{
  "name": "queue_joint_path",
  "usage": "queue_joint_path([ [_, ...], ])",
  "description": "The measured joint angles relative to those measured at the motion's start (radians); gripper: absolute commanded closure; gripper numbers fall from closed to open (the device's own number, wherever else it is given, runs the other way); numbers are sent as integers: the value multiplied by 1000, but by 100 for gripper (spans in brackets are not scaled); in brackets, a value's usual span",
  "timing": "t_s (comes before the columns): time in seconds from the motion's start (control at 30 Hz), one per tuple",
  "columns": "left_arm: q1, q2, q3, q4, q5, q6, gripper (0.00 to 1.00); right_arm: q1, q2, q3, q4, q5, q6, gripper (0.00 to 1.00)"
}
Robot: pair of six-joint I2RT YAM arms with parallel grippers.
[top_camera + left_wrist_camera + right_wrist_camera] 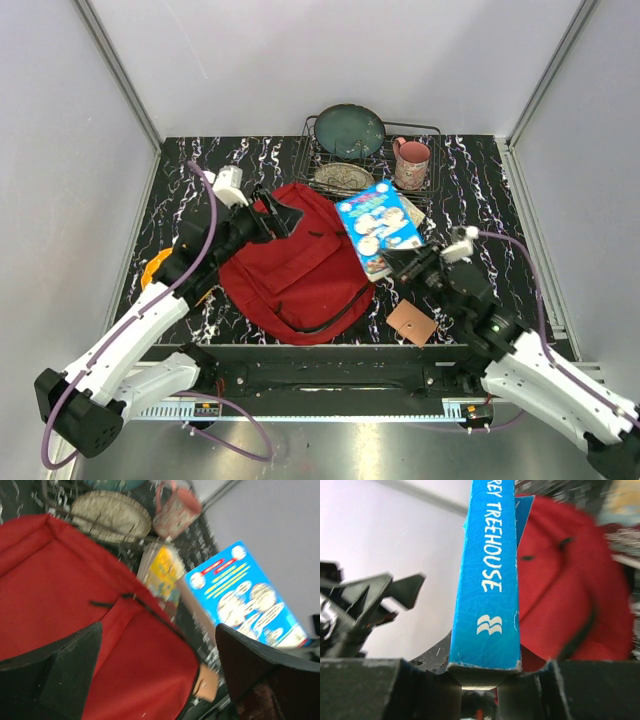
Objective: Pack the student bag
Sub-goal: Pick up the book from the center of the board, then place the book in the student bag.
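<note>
An orange thing (pixel 153 268) at nine o'clock of the red backpack (pixel 300 270) lies mostly under the left arm (pixel 140 325); what it is cannot be told. The left wrist view is smeared throughout. There the mug (pixel 176 509) at twelve o'clock is cut by the top edge. A yellow book (pixel 162 575) is partly covered by the blue book (pixel 245 600), whose cover print is unreadable. In the right wrist view the blue book's spine title runs off the top edge, leaving "REY TREEHOUSE", and the backpack at three o'clock is blurred.
</note>
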Motion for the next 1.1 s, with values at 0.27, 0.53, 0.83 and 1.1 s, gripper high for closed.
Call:
queue_joint_path([
  [0.27,-272,134,20,-176,-12,216,1,-1,-277,33,-603,325,14,100],
  [0.53,-492,340,126,-251,-37,369,1,-1,-311,212,-941,511,-4,100],
  [0.83,-569,475,244,-282,-67,431,1,-1,-347,229,-996,534,-10,100],
  [1.1,-588,642,343,-337,-159,449,17,-1,-342,212,-999,482,-6,100],
])
